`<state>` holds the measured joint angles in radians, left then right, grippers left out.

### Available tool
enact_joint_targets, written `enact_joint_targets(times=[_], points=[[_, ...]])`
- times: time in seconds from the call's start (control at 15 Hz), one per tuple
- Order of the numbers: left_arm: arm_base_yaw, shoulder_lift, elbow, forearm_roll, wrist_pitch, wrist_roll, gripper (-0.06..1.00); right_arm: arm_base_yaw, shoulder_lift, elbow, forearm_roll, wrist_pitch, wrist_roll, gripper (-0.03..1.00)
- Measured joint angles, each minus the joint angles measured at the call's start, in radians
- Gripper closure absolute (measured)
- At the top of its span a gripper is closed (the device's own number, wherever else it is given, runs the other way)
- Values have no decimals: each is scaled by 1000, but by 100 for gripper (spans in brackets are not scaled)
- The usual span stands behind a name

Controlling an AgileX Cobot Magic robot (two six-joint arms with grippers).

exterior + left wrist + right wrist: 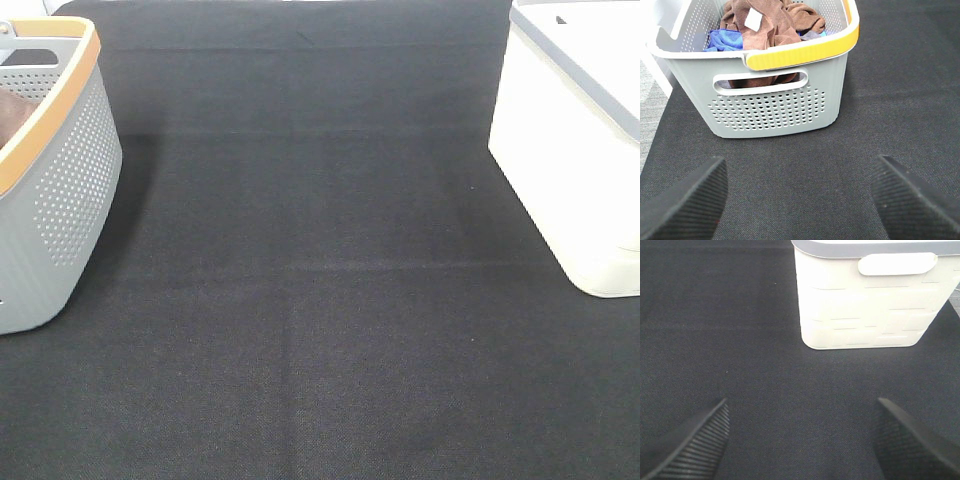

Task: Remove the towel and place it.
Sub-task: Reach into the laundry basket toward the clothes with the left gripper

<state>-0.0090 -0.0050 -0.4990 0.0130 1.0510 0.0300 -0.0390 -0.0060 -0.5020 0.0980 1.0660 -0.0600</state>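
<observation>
The reddish-brown towel [767, 22] lies bunched in the grey basket [775, 107], its white tag [754, 19] facing up. In the exterior high view only a small brown patch of the towel [12, 112] shows inside the basket [65, 190] at the left edge. My left gripper [800, 200] is open and empty, well above the black mat, a short way from the basket's handle side. My right gripper [800, 440] is open and empty over the mat, facing the white bin [870, 295]. Neither gripper shows in the exterior high view.
A blue cloth [722, 39] lies in the basket beside the towel. The basket has a yellow rim [800, 47]. The white bin [575, 150] stands at the right edge of the black mat [320, 300].
</observation>
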Motion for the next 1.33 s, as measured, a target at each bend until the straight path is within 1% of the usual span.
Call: enact_joint_targets(times=[1.33], points=[[0,0,0,0,0,0,19,0,0,0,0,0,0,23]])
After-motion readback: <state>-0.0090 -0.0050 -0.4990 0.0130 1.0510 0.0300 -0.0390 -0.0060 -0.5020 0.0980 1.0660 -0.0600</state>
